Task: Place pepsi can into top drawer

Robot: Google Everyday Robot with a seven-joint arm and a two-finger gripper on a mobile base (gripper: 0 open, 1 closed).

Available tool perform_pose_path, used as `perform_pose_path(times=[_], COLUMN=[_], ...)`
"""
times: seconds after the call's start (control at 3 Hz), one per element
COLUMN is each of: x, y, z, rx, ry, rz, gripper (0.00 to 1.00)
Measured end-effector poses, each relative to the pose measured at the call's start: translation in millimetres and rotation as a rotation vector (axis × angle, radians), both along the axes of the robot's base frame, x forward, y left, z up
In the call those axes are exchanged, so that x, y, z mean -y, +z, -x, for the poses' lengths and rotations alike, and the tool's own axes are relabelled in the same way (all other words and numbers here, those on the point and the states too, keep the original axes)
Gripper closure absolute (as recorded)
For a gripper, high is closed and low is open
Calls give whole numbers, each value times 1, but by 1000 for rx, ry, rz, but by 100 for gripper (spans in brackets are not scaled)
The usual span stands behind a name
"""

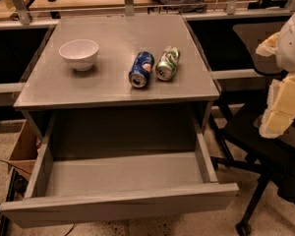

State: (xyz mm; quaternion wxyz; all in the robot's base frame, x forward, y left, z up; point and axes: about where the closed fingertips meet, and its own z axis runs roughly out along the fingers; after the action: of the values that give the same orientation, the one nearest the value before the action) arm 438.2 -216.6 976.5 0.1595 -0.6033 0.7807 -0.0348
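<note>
Top drawer point(123, 176): pulled out below near edge of surface point(54, 87). Pepsi can point(141, 69): on its side, centre-right, well left of end effector point(280, 107) at right edge; gripper open and empty.

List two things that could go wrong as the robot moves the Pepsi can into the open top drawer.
1. The Pepsi can lies on its side close beside the green can; a grasp could set either one rolling.
2. The end effector sits at the far right, off the cabinet top; reaching across, it might grab the nearer green can.

Gripper point(280, 113) sits right of the open top drawer point(119, 201); green can point(167, 63) lies just beside pepsi can point(141, 69)
</note>
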Motion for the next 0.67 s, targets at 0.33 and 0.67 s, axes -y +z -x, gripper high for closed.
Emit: perform_pose_path(times=[0.33, 0.67], x=[0, -7], y=[0, 8], z=[0, -6], rx=[0, 21], ry=[0, 34], rz=[0, 17], gripper=[0, 0])
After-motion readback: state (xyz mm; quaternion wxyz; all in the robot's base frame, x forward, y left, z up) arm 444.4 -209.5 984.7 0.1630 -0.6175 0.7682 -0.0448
